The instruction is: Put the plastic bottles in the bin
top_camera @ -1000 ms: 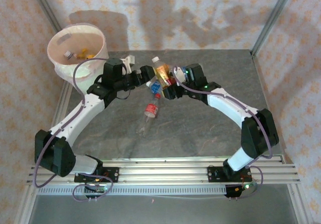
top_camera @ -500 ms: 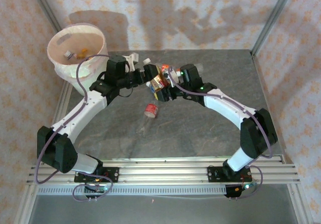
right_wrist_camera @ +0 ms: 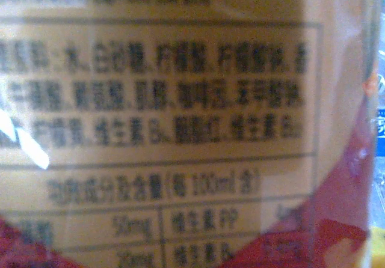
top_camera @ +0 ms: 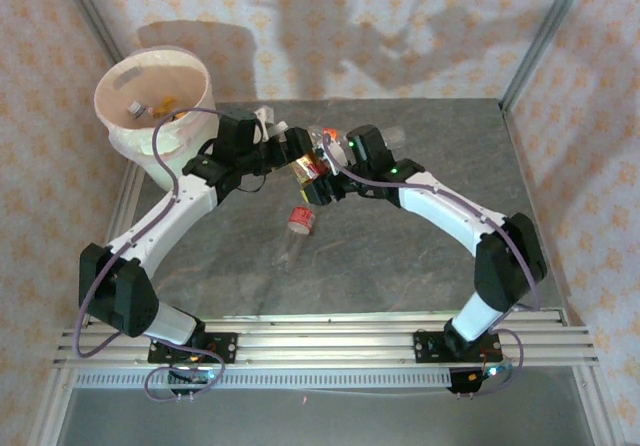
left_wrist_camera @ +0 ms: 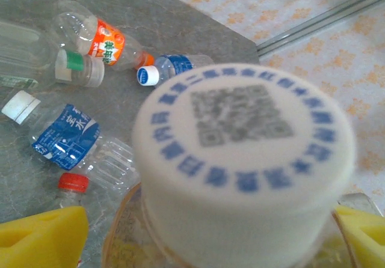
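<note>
A plastic bottle (top_camera: 306, 162) with a yellow and red label hangs above the table's middle, tilted over, and my right gripper (top_camera: 323, 173) is shut on its body. Its printed label (right_wrist_camera: 180, 130) is pressed up against the right wrist camera. The bottle's white cap (left_wrist_camera: 240, 160) points into my left gripper (top_camera: 289, 148), whose yellow pads (left_wrist_camera: 42, 238) stand open on either side of the neck, with a gap on the left. The white bin (top_camera: 118, 136) sits at the far left corner with a few bottles inside. A red-labelled bottle (top_camera: 299, 226) lies on the table below the grippers.
In the left wrist view several more bottles lie on the grey table (left_wrist_camera: 144, 21): an orange-labelled one (left_wrist_camera: 103, 41), a blue-labelled one (left_wrist_camera: 65, 137), one with a green band (left_wrist_camera: 73, 67), a blue-capped one (left_wrist_camera: 174, 67). A metal frame post (top_camera: 540, 41) stands at the back right.
The right gripper has tipped the held bottle over and carried it left towards the left gripper. The left gripper has barely moved and its jaws have narrowed.
</note>
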